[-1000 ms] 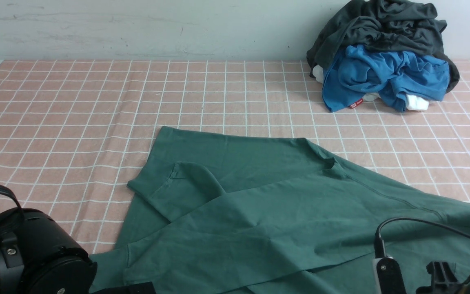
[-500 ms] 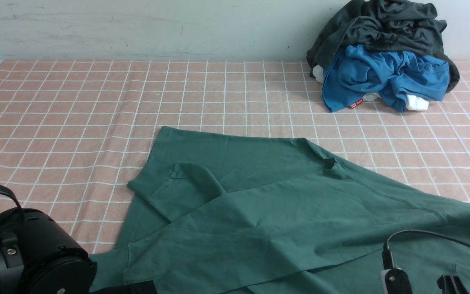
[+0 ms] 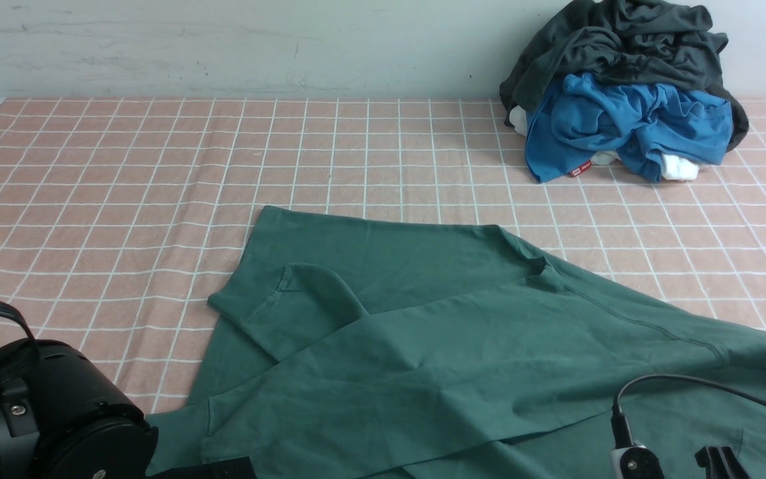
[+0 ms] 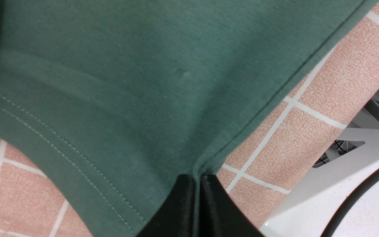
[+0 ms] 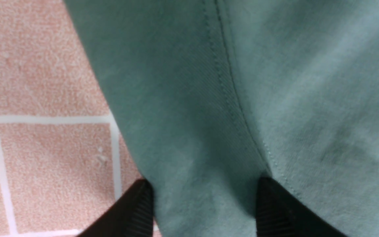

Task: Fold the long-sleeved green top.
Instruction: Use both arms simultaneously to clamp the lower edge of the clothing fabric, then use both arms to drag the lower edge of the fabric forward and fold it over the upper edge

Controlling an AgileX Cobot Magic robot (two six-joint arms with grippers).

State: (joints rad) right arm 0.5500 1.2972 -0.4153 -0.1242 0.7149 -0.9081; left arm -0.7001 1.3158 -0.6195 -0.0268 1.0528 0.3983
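Nearest the robot, the left end effector is pinched narrow on the near left edge of the green long-sleeved top, beside its stitched hem. The right end effector stands wide at the top's near right side. Cloth and a seam lie between its jaws, and nothing shows a firm pinch there.

The step in hand looks like securing both near edges before lifting them over. To do it well, the right jaws should close on all the cloth layers at the seam, not only the upper one. Both arms should then rise together and carry the near edge evenly towards the top's far edge, so the fold line comes out straight. A lopsided lift would likely drag the garment across the bench or crease it.

The top itself lies spread flat on the bench, with one flap already doubled over on its left part. Beyond the top's far right corner, well apart from it, sits a heap of other clothes.

Counted:
- two end effectors
- one green top
- one blue garment
- one charcoal garment lying over the blue one
- white cloth peeping out beneath them, too hidden to say how many pieces
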